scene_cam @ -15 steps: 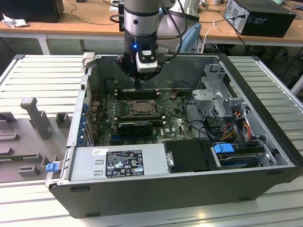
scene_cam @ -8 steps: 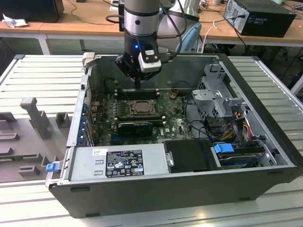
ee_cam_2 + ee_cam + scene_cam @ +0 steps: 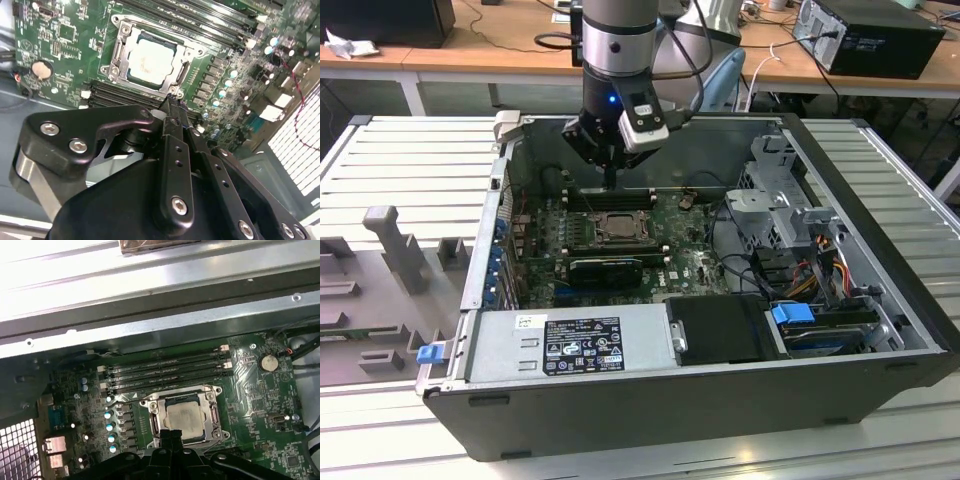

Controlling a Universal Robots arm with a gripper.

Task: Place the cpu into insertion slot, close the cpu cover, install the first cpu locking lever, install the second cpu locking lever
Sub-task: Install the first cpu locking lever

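Evidently the early steps are done: the cpu (image 3: 150, 59) lies flat inside the insertion slot (image 3: 183, 74), its pale metal top showing through the window of the cpu cover (image 3: 159, 34). The cover looks folded down flat around the chip, not standing up on its hinge. So the step in hand is, by my reading, one of the two locking levers.

The hand (image 3: 172, 107) has its fingers pressed together into one narrow tip, with nothing between them. In the second wrist view that tip sits just beside the near corner of the socket frame, close to the edge of the cover. In the exterior view the arm stands nearly upright over the open computer case (image 3: 650, 400), which rests on the slatted tabletop (image 3: 410, 160).

The levers themselves are thin wire. I cannot tell from these views whether either one is latched, or whether the tip touches metal.

A lever push calls for a small, well-aimed contact with the closed tip. It must stay clear of the memory slots (image 3: 165, 371) beside the socket and the small parts on the green board (image 3: 65, 45).
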